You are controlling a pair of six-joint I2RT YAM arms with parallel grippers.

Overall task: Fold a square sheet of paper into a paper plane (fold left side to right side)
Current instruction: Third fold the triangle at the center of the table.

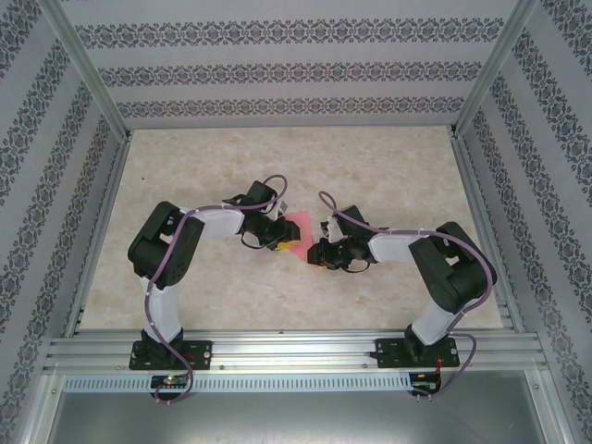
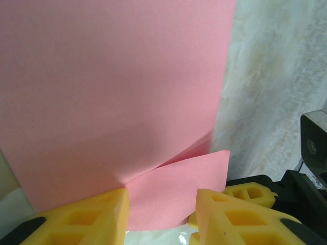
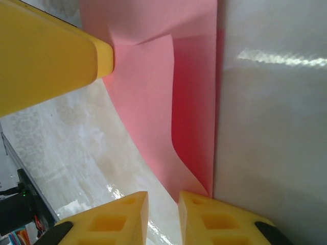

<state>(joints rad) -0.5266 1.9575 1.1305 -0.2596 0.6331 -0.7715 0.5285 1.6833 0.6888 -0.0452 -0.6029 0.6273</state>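
The top external camera looks steeply down from above and behind the arm bases over the whole table [image 1: 388, 166]. The wrist cameras sit very close, facing past the left fingers [image 2: 110, 209] and right fingers [image 3: 204, 206]; all views share the square sheet of paper [image 1: 298, 231].

Top view: bright, even, diffuse light from overhead. Only short, soft shadows fall on the table [image 1: 370, 305], and focus is sharp throughout. Wrist views: white glare patches on the glossy table surface. A soft grey shadow crosses the lower part of the square sheet of paper [image 2: 112, 102]. Close foreground slightly soft.
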